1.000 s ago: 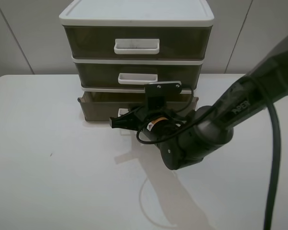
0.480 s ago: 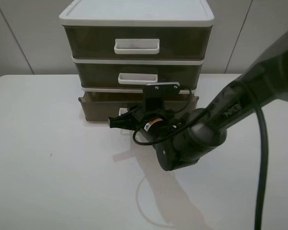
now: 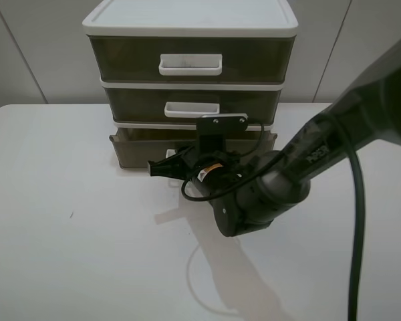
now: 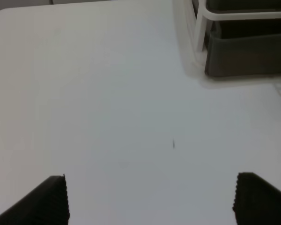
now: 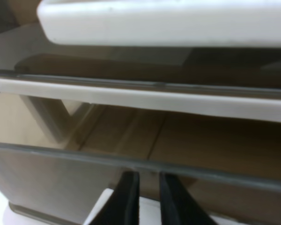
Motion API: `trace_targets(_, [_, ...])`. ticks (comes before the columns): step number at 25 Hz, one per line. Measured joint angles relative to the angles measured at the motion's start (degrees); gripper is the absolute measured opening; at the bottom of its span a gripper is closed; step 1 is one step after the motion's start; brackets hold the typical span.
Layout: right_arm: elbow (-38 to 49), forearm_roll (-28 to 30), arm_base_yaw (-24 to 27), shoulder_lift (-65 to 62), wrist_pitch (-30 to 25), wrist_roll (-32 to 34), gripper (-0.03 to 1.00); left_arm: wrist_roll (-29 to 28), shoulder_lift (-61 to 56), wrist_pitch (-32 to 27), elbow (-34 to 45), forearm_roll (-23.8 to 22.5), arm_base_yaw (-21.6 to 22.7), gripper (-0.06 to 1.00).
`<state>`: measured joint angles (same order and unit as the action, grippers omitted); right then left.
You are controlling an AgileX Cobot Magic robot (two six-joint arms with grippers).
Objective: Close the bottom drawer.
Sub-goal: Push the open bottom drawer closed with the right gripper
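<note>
The bottom drawer (image 3: 137, 152) is a shallow smoky-brown tray, pulled a little way out of the white-framed unit (image 3: 187, 23). My right gripper (image 3: 162, 168) reaches across the middle to the drawer's front, at its white handle (image 3: 171, 156). In the right wrist view the gripper (image 5: 148, 177) has its fingers (image 5: 129, 197) almost together, tips against the drawer front (image 5: 51, 183), with the handle (image 5: 100, 211) just behind them. My left gripper (image 4: 151, 176) is open over bare table, away from the drawer's corner (image 4: 248, 56). It does not show in the exterior view.
The middle drawer (image 3: 192, 109) and top drawer (image 3: 190, 64) sit flush in the frame. The unit stands at the back of the white table (image 3: 67, 254). The right arm's black cable (image 3: 355, 221) hangs at the right.
My right gripper has edged a little left and toward the unit. The bottom drawer looks pushed in very slightly.
</note>
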<state>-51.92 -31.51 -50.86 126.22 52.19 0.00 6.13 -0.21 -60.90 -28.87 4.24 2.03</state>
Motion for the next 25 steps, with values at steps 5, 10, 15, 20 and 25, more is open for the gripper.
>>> trace_targets(5, [-0.47, -0.44, -0.05, 0.06, -0.26, 0.00, 0.02, 0.00, 0.00, 0.00, 0.00, 0.00, 0.00, 0.72])
trace_targets(10, [-2.63, -1.53, -0.11, 1.43, -0.30, -1.41, 0.02, 0.00, 0.00, 0.00, 0.00, 0.00, 0.00, 0.72])
trace_targets(15, [-4.42, -1.86, -0.11, 2.25, 0.23, -2.51, 0.02, 0.00, 0.00, 0.00, 0.00, 0.00, 0.00, 0.72])
trace_targets(20, [-4.96, -1.86, -0.11, 2.78, 0.11, -2.58, 0.02, 0.00, 0.00, 0.00, 0.00, 0.00, 0.00, 0.72])
trace_targets(25, [-4.96, -1.92, -0.04, 2.78, 0.05, -2.75, 0.02, 0.00, 0.00, 0.00, 0.00, 0.00, 0.00, 0.72])
